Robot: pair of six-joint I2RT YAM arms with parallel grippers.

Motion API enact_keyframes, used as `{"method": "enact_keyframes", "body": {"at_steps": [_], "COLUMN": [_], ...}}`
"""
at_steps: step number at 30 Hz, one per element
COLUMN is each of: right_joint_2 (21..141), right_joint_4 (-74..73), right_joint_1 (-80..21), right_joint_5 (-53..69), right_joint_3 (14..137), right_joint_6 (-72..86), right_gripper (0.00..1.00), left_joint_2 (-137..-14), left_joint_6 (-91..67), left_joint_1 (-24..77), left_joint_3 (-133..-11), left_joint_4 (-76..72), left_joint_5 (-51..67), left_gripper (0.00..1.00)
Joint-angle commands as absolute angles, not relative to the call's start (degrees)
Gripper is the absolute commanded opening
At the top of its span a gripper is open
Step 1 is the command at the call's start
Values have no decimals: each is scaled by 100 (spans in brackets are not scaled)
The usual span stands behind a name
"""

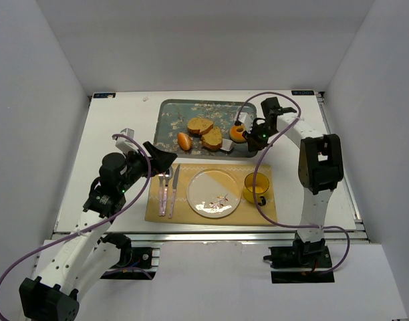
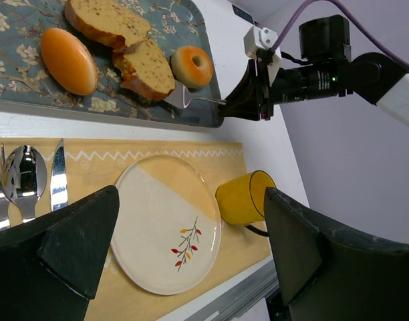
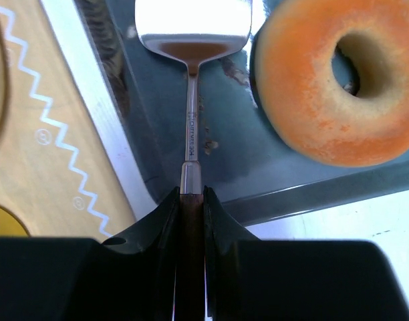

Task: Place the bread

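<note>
Two slices of brown bread lie on the patterned tray [image 1: 166,120], one at the back [image 1: 200,125] [image 2: 107,23] and one nearer [image 1: 212,138] [image 2: 148,67]. My right gripper [image 1: 252,138] [image 3: 191,200] is shut on the dark handle of a metal spatula [image 3: 191,120]. The spatula's blade [image 2: 180,98] lies flat on the tray, touching the nearer slice's edge. My left gripper [image 1: 161,157] [image 2: 191,200] is open and empty, hovering over the placemat's left part, left of the white plate [image 1: 213,192] [image 2: 168,224].
An orange oval roll [image 1: 184,140] [image 2: 69,60] and a glazed ring doughnut [image 1: 238,132] [image 3: 338,80] also lie on the tray. A yellow cup [image 1: 254,188] [image 2: 244,197] stands right of the plate. A fork, spoon and knife [image 1: 168,187] [image 2: 24,177] lie to its left.
</note>
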State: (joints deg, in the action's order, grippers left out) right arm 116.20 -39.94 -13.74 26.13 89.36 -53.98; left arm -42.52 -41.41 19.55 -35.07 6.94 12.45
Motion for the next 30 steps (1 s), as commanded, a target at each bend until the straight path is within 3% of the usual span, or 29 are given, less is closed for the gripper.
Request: {"method": "enact_keyframes", "body": {"at_steps": [1, 10, 30], "right_joint_2": [11803, 12059, 11927], "right_joint_4": [-4587, -4773, -3587], "right_joint_1": [-1362, -1406, -1740], "right_joint_5": [2549, 2505, 2399], "right_joint_3": [9474, 9958, 9388], "right_joint_6": [-5353, -5177, -4834], "right_gripper": [0, 0, 0], "left_joint_2": [-4166, -4263, -4148], "left_joint_6": [-4140, -4131, -4157], "left_joint_1": [1916, 1916, 1916], "left_joint_3": [-3577, -3621, -3621], "left_joint_4": [756, 677, 809], "left_joint_5": [1160, 1187, 1125], "left_gripper": [98, 98, 98]}}
